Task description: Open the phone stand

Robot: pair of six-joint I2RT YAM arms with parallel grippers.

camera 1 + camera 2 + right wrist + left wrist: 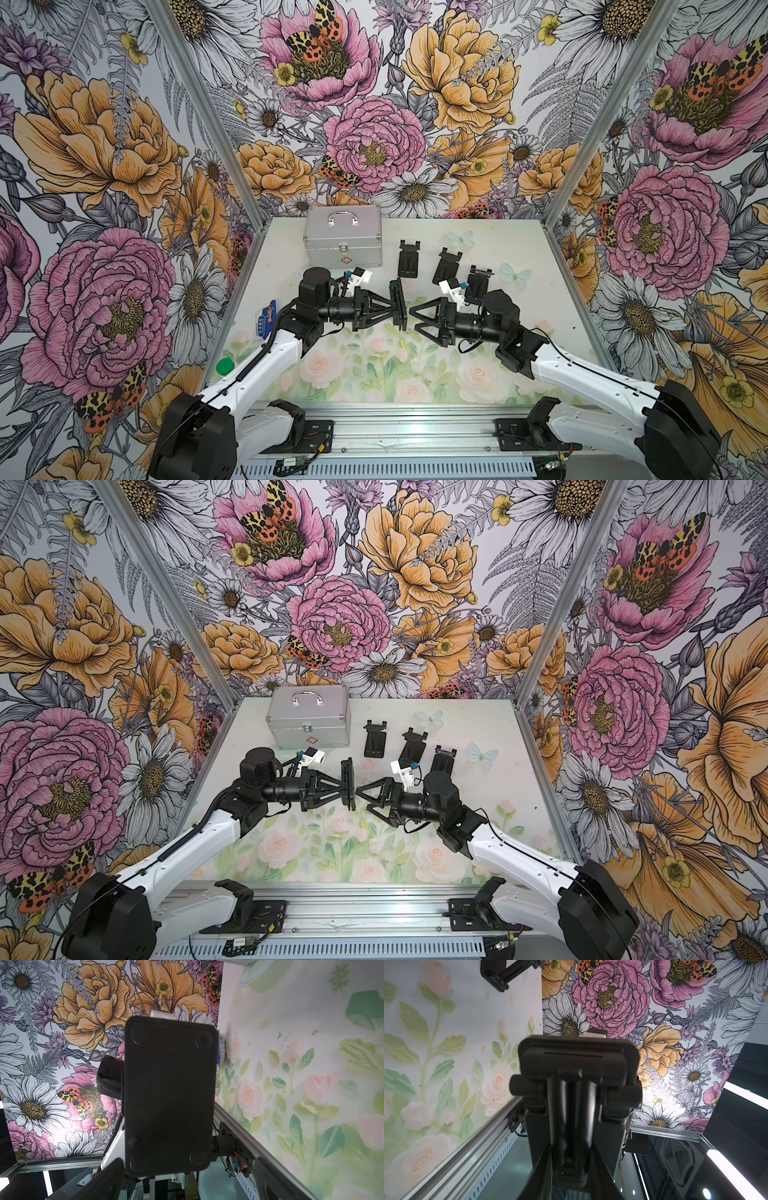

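Observation:
A black folded phone stand (399,303) (348,783) hangs on edge above the middle of the table, and my left gripper (392,306) (341,785) is shut on it. The left wrist view shows the stand's hinged side (577,1076) close up between the fingers of the left gripper (576,1126). My right gripper (413,319) (361,798) faces the stand from the right, open wide and just short of it. From the right wrist, the stand's flat underside (169,1095) with round feet fills the middle. The right gripper (189,1160) has one finger (108,1180) on each side of it, both apart from it.
Three more black phone stands (408,259) (446,266) (478,282) lie on the table behind the grippers. A silver case (343,243) stands at the back left. A blue packet (268,318) and a green lid (224,366) lie by the left edge.

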